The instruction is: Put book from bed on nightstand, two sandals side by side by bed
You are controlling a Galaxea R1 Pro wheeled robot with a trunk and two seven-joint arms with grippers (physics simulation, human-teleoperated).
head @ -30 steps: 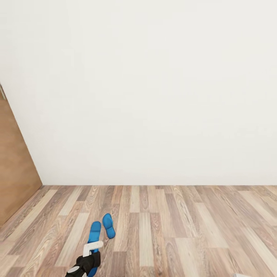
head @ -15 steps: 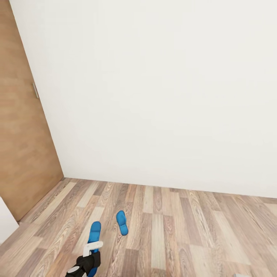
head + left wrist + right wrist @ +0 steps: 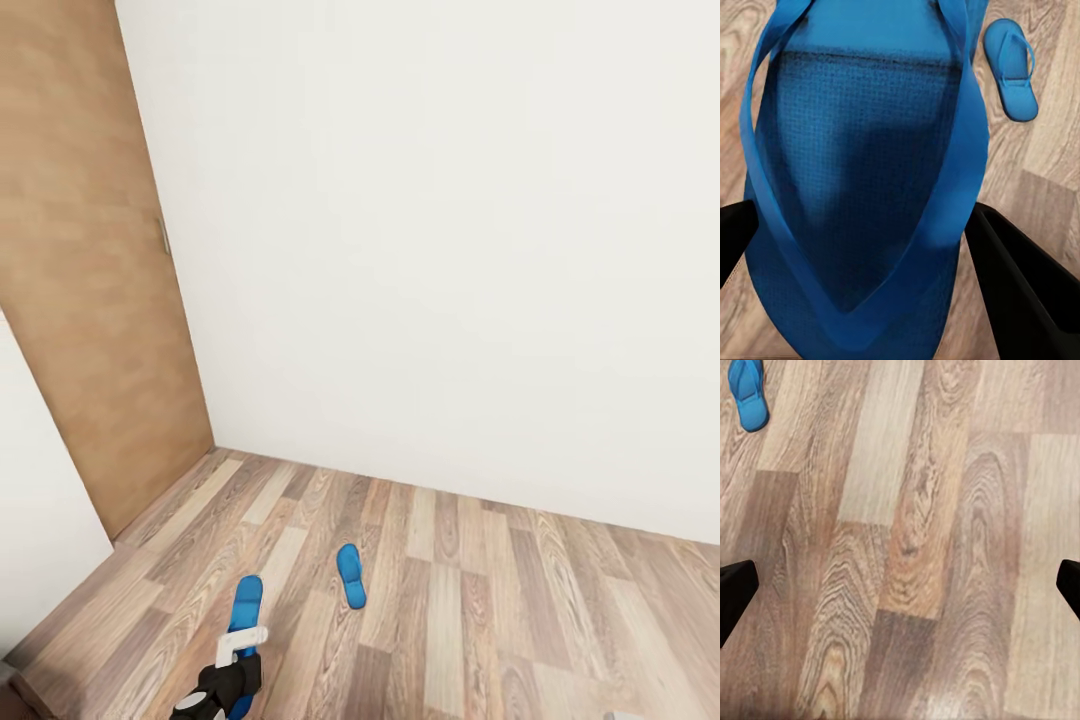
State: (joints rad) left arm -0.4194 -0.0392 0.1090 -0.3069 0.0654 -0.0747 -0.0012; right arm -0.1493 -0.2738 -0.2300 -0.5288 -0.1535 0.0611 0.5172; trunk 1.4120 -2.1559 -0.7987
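My left gripper [image 3: 240,648] is low at the left of the head view, shut on a bright blue sandal [image 3: 246,604] that sticks out forward above the floor. In the left wrist view this held sandal [image 3: 862,172] sits between the two dark fingers [image 3: 1024,281], straps toward the camera. The second blue sandal [image 3: 349,576] lies flat on the plank floor a little ahead and to the right, apart from the held one; it is the other sandal [image 3: 1012,67] and the sandal [image 3: 750,394]. My right gripper [image 3: 900,589] hangs open over bare planks. Book and bed are out of view, but a dark brown corner of a nightstand shows at the bottom left edge.
A brown wooden door [image 3: 100,280] stands at the left, beside a plain white wall [image 3: 450,250]. A white wall corner [image 3: 40,520] juts in at the lower left. Grey-brown wood-plank floor [image 3: 500,620] stretches to the right.
The head view has swung left and the whole picture has shifted right, so more of the door shows. The left gripper still holds its sandal.
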